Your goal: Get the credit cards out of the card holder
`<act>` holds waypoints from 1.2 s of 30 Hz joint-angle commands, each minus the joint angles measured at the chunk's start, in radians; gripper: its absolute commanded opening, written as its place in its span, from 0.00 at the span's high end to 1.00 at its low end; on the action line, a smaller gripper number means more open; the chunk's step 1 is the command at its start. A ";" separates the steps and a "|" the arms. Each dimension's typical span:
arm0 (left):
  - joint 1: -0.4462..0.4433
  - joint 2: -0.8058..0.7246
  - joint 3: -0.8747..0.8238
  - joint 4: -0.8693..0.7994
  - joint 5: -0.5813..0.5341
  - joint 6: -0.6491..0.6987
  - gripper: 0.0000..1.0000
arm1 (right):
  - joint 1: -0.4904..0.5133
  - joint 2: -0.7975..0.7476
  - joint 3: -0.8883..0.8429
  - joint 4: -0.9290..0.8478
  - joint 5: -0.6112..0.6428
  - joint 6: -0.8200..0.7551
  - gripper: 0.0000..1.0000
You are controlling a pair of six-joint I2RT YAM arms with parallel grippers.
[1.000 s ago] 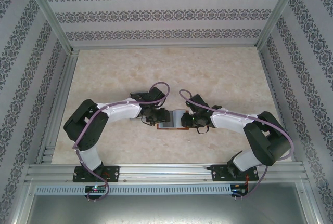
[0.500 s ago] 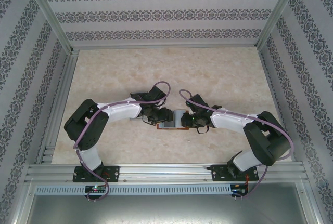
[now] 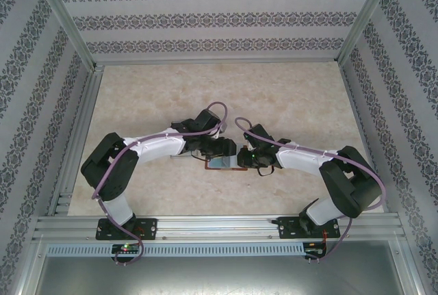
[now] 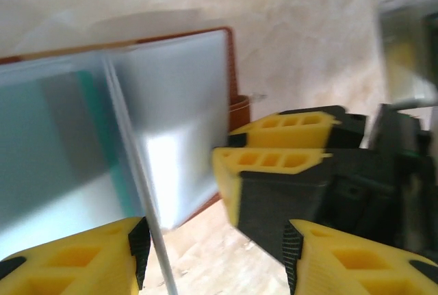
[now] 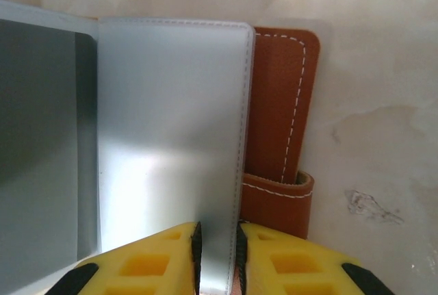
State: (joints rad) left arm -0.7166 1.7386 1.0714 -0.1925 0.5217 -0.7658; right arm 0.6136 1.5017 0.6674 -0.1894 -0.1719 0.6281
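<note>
Worktop (image 3: 287, 96), marbled beige, carries everything. L arm (image 3: 154, 146) and R arm (image 3: 308, 158) bend inward and meet mid-worktop.

Card holder (image 3: 222, 165) lies spread open and flat, directly under and between the two end effectors. Its long axis runs from one end effector to the other. From the top cam it's a small brown-rimmed patch, mostly covered by the wrists. The wrist cams add detail: pale frosted inside, brown stitched leather and a snap tab (image 5: 277, 199).

Sleeve page, pale blue-grey, lies flat on the open holder. Its long axis runs straight away from the R end effector, near short edge at the fingertips. Brown leather and the tab sit just to the right of that end effector.

R end effector (image 5: 217, 240): narrow, only a thin slit between the yellow fingers, tips at the page's near edge. Can't tell whether they pinch it or just press on it. L wrist cam shows this end effector side-on at the holder's brown edge.

L end effector (image 4: 213, 240): about half open, holding nothing. A thin sheet (image 4: 130, 172) stands edge-on inside the gap, close to one finger, and leans away from the end effector. The view is blurred.
</note>
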 commanded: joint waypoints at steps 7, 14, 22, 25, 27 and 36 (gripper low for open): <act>-0.030 -0.003 0.030 0.068 0.077 0.030 0.45 | -0.008 -0.032 -0.041 -0.039 0.040 0.037 0.73; -0.020 -0.035 -0.018 0.057 0.024 0.028 0.44 | -0.026 -0.069 -0.056 -0.048 0.052 0.045 0.73; 0.007 -0.068 -0.058 0.000 -0.089 0.010 0.55 | -0.050 -0.132 -0.068 -0.081 0.088 0.047 0.73; 0.033 -0.056 -0.075 -0.035 -0.103 0.014 0.66 | -0.060 -0.197 -0.078 -0.098 0.135 0.059 0.73; 0.037 -0.047 -0.092 -0.036 -0.108 0.007 0.68 | -0.069 -0.229 -0.081 -0.098 0.134 0.056 0.73; 0.038 0.020 -0.095 -0.025 -0.078 -0.002 0.71 | -0.063 -0.172 -0.026 -0.068 0.027 0.025 0.65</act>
State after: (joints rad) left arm -0.6804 1.7344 0.9810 -0.1947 0.4435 -0.7639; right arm 0.5457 1.2999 0.6090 -0.2638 -0.1101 0.6624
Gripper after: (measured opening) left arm 0.292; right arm 0.342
